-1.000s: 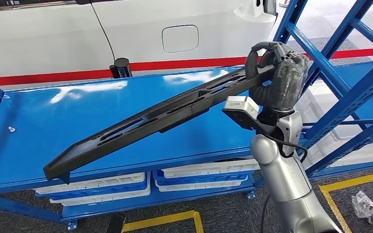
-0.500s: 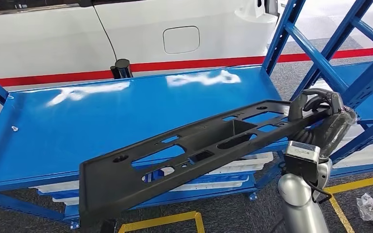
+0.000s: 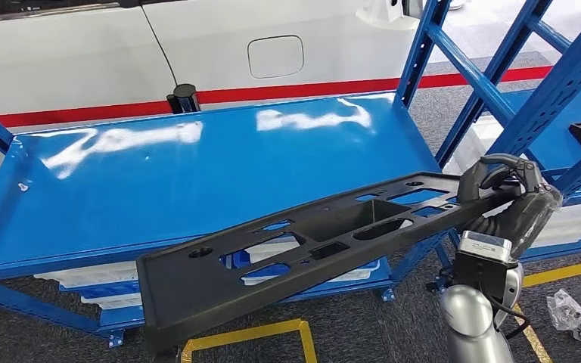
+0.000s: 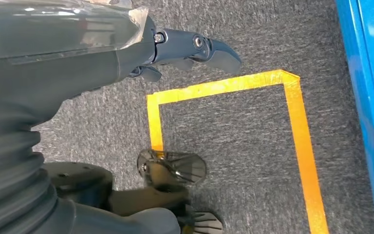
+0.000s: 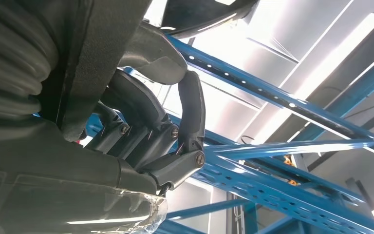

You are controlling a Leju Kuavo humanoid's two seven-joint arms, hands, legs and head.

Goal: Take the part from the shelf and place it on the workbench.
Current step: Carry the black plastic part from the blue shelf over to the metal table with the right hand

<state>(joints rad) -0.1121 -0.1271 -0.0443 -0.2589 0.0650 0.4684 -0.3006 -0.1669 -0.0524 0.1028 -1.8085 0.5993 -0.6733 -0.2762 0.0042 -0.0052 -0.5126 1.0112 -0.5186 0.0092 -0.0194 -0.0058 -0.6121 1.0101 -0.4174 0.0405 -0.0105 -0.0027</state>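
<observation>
Part [image 3: 302, 242]: 1 long, flat black plastic panel with several cut-out slots, tilted in the air just in front of the glossy blue worktop [image 3: 121, 197]. Right robot hand [image 3: 508, 193] grips its far end, fingers wrapped around. Left robot hand [image 4: 126, 53] hangs over grey carpet with yellow tape, holding nothing.

The part [image 3: 302, 246] slants across the workbench's [image 3: 121, 189] front edge (right hand [image 3: 511, 193] at its right end), shelf [image 3: 545, 76] to the right.
</observation>
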